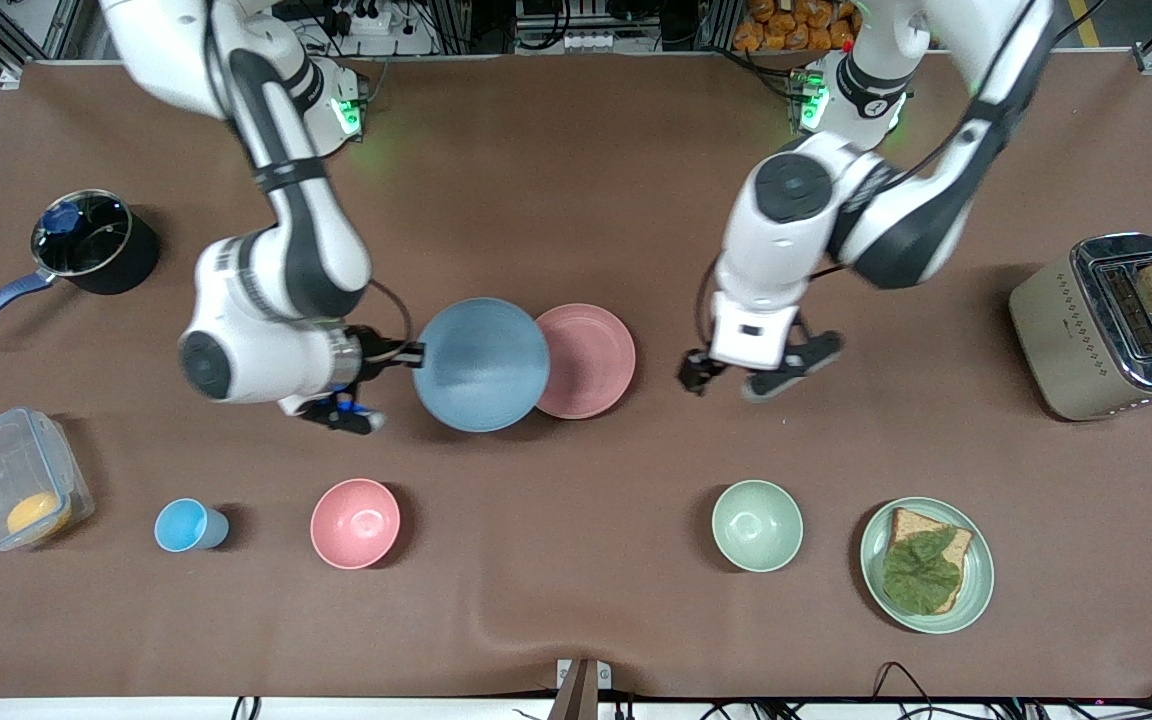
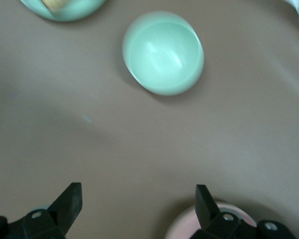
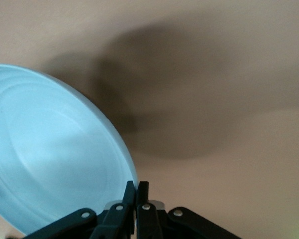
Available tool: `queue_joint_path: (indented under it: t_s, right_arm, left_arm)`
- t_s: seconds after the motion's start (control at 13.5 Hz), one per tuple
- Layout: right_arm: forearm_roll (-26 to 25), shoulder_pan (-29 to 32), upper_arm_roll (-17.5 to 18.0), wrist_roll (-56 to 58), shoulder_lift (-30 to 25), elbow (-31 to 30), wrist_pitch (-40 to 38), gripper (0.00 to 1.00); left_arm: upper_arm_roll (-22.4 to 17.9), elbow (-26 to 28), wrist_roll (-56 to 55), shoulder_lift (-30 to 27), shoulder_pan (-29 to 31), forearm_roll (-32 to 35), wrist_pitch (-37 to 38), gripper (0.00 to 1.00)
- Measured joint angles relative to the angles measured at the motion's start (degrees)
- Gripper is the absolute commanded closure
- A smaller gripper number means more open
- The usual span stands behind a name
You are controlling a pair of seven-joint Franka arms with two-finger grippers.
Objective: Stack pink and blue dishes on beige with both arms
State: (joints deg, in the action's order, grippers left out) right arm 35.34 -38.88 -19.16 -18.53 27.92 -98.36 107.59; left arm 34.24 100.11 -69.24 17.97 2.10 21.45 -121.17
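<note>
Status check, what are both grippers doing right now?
Right gripper shut on blue plate, overlapping pink plate. Left gripper open, empty, beside it.

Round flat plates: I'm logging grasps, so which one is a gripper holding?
The light blue matte plate, pinched at its rim by the right gripper. The pale pink plate lies untouched beside it.

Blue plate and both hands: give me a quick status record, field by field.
blue plate: held by its rim in the air, overlapping the pink plate
right hand: shut on the blue plate's edge
left hand: open, holding nothing, over bare table beside the pink plate
beige plate: not visible
stack: blue not yet set down
</note>
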Motion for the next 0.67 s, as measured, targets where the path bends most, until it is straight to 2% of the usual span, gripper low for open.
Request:
queue_joint_path:
  t_s: [0.3,0.44,0.52,0.67]
  right_arm:
    - [0.01,-7.88,-0.03,-9.31,2.43,-0.27,7.72,0.99]
    - [0.01,-8.96,-0.09,-10.85,3.69,-0.42,8.73,0.98]
    - [0.01,-8.94,-0.26,-11.01,4.13,-0.62,8.81,0.98]
    - [0.01,-8.89,-0.60,-11.01,4.43,-1.08,9.06,0.96]
  left_arm:
    - [0.00,-0.01,9.61,-6.74,5.28,-0.36,6.64,0.00]
    - [-0.37,-0.44,17.46,-9.68,8.41,-4.21,8.43,0.00]
    - [-1.96,-0.71,23.07,-11.22,9.35,-6.99,9.34,0.00]
    - [-8.86,-1.04,33.38,-13.97,7.94,-11.55,13.40,0.00]
